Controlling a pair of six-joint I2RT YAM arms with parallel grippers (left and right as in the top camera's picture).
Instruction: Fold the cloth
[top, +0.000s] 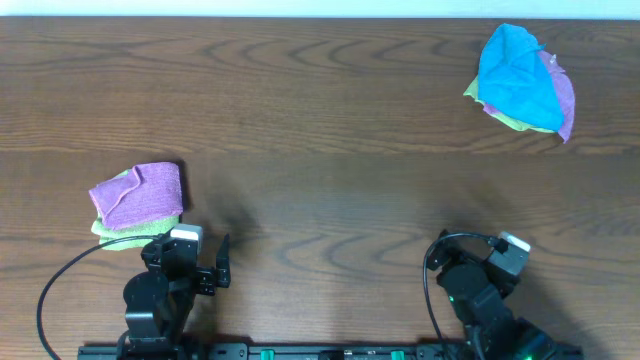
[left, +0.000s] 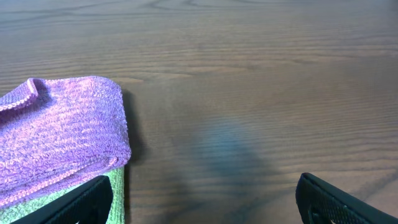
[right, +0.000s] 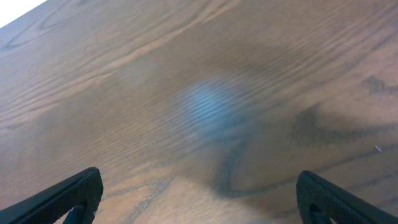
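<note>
The cloth (top: 140, 192) is magenta-purple and lies folded at the left of the table, on top of a lime-green folded cloth (top: 112, 231). The left wrist view shows the cloth (left: 62, 137) at its left edge with the green cloth (left: 116, 186) under it. No white tag shows. My left gripper (top: 205, 265) is open and empty just right of and in front of the cloth; its fingers (left: 205, 205) frame bare wood. My right gripper (top: 460, 258) is open and empty near the front right, over bare table (right: 199, 199).
A crumpled bright blue cloth (top: 515, 75) lies at the far right on a pile, with a pinkish-purple cloth (top: 563, 95) and a green edge (top: 500, 115) under it. The brown wooden table (top: 320, 150) spans the view.
</note>
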